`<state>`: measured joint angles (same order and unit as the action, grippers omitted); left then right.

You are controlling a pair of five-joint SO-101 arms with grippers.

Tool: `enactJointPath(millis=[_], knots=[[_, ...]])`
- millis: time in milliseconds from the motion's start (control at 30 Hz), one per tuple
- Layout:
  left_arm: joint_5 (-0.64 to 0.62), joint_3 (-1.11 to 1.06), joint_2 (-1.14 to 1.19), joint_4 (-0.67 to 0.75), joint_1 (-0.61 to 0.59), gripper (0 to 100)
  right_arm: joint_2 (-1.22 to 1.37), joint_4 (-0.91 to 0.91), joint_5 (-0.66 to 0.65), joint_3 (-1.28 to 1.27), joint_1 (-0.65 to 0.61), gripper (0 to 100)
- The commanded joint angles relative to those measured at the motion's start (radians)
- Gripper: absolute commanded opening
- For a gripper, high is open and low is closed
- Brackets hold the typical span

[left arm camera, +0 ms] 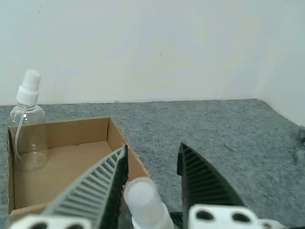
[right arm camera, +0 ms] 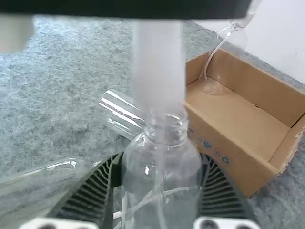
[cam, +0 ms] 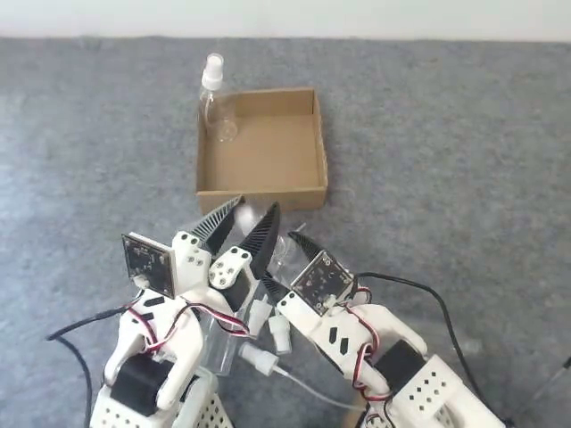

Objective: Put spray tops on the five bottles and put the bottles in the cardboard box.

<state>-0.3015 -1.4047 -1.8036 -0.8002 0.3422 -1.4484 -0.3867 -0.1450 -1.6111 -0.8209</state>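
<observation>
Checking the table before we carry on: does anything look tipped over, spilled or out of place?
A bare bottle lies on its side beside the cardboard box; a second bottle lies nearer the arms. A loose spray top lies between the arm bases. Nothing looks spilled.

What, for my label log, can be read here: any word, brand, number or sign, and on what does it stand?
Blue marks on the cardboard box outer wall: too blurred to read.
Marks on the wrist camera boards: too small to read.
Bottle in the right claw, spray top in the left claw, standing bottle in the box: no print visible.
</observation>
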Motion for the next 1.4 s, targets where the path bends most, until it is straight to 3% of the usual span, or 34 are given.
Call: enactJointPath(millis=[0, 333, 667, 1000, 1367], knots=[[0.006, 0.015, -0.017, -0.008, -0.003, 20, -0.021, 0.015, 0.008, 0.015, 0.015, 11.1], [0.005, 0.041, -0.018, -0.02, -0.014, 22, -0.021, 0.015, 0.006, 0.014, 0.015, 11.1], [0.0, 0.139, -0.02, -0.061, -0.233, 22, -0.021, 0.015, 0.006, 0.015, 0.015, 11.1], [-0.002, 0.131, -0.018, -0.06, -0.359, 22, -0.024, 0.024, 0.008, 0.025, 0.015, 11.1], [0.0, 0.093, -0.018, -0.054, -0.368, 22, -0.297, -0.067, 0.009, -0.014, 0.012, 11.1]])
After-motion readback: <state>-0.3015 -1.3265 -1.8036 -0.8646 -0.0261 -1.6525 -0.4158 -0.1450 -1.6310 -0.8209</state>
